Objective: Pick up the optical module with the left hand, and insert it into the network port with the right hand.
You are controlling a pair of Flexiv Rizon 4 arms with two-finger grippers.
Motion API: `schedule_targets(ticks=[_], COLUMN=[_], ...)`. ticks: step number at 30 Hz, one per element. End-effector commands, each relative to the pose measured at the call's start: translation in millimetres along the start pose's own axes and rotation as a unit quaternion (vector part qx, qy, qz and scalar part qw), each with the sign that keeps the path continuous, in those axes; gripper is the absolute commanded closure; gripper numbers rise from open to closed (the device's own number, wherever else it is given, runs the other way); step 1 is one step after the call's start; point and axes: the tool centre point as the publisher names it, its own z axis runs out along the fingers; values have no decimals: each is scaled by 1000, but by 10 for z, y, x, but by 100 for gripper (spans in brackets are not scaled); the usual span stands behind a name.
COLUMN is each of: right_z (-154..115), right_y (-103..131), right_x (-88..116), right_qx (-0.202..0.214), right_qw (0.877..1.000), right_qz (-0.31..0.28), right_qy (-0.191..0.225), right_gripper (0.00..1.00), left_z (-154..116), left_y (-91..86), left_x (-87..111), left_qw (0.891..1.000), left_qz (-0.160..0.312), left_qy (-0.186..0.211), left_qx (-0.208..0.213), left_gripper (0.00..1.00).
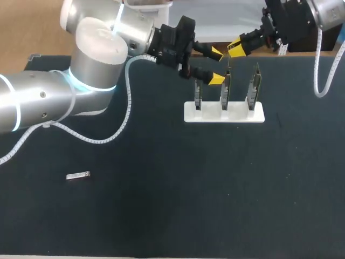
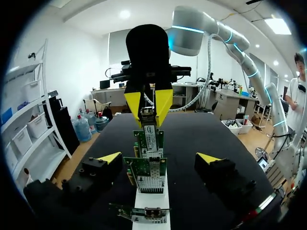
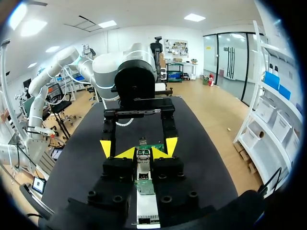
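Observation:
My right gripper comes in from the back right and is shut on a small silver optical module. In the right wrist view the module sits between my right gripper's yellow tips, pointing down at the green network cards. Three cards stand upright in a white holder. My left gripper hangs open just left of the right one, with nothing in it. In the left wrist view its fingers stand either side of the row of cards, apart from them.
A second silver module lies flat on the black table, far to the front left. My left arm's white cable loops over the table left of the holder.

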Motion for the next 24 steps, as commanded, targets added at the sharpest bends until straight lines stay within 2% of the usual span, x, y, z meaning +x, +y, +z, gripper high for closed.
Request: schedule_targets(ticks=[1, 13, 24], right_z=[10, 14, 3], right_y=[-26, -13, 6], right_x=[0, 0, 11], right_qx=[-3, -3, -1], right_qw=[1000, 1000, 1000], right_qz=[0, -1, 0], right_qy=[-1, -1, 0], right_gripper=[100, 100, 100], left_z=[-8, 16, 41], left_y=[15, -1, -73], left_x=[5, 108, 155], left_qw=[1000, 998, 997], left_qz=[-7, -27, -16], left_qy=[25, 63, 68], left_qx=[1, 12, 31], left_gripper=[0, 0, 0])
